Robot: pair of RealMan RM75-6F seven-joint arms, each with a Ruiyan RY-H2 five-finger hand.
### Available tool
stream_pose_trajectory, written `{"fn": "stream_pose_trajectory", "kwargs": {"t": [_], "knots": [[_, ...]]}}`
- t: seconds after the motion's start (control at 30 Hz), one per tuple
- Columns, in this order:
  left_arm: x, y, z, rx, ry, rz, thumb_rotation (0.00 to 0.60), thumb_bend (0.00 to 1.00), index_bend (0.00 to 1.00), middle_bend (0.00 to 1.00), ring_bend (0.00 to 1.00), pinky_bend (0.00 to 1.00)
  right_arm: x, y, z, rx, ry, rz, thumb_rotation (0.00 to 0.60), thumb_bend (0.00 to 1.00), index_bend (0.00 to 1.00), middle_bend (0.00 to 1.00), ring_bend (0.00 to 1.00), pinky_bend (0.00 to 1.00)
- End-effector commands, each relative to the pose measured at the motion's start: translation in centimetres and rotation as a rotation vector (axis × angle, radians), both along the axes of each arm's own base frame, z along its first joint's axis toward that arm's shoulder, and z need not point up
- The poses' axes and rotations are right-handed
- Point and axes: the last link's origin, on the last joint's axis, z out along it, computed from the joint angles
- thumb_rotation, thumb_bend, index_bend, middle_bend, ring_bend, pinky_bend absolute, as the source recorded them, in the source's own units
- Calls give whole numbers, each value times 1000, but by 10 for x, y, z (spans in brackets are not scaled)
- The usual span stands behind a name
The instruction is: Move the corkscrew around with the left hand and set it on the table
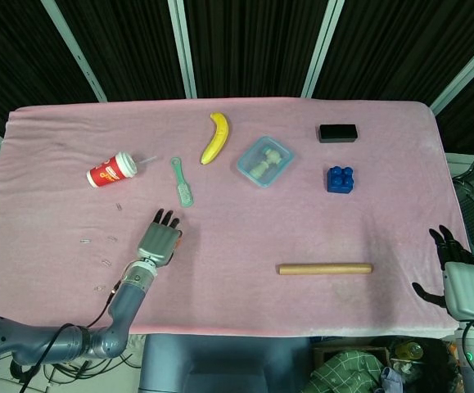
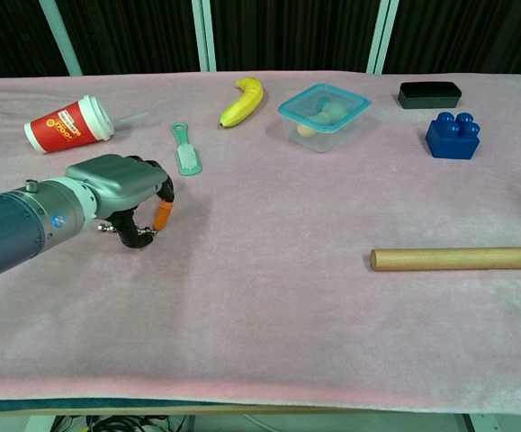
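On the pink-covered table [image 1: 302, 303], the red paper cup [image 1: 110, 171] lies on its side at the far left, a straw sticking out of its lid. Right of the cup and nearer the robot, the left hand [image 1: 160, 239] is low over the cloth with its fingers [image 2: 157, 173] curled down around the corkscrew [image 2: 162, 214]. The chest view shows the corkscrew's orange handle pinched under the fingers, with the hand's black thumb and a bit of metal below the palm; whether it touches the cloth cannot be told. In the head view the corkscrew is almost wholly hidden beneath the hand.

Just right of the cup and beyond the left hand lies a green brush [image 1: 182, 182]. Further right of the cup, toward the far edge, a banana [image 1: 215, 137] lies, then a clear food box with a blue rim [image 1: 264, 160], a blue toy brick [image 1: 340, 179] and a black box [image 1: 337, 133]. A wooden rolling stick [image 1: 325, 268] lies crosswise, well right of the cup and near the front edge.

At the far right, off the table's corner, the right hand [image 1: 458, 274] hangs with fingers spread and holds nothing.
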Motion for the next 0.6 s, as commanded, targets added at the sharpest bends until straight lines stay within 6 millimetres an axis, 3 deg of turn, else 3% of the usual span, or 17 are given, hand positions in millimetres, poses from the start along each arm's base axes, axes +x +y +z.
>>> {"fn": "stream_pose_trajectory", "kwargs": {"t": [0.03,0.6], "knots": [[0,0,-1,1,2,0,600,389,559,185,0,0,0,0,0,0,0,-1,600,87,0,0,122,206],[2,2,-2,14,3,-7,600,423,574,196,0,0,0,0,-1,6,-2,-6,600,87,0,0,122,206]]}}
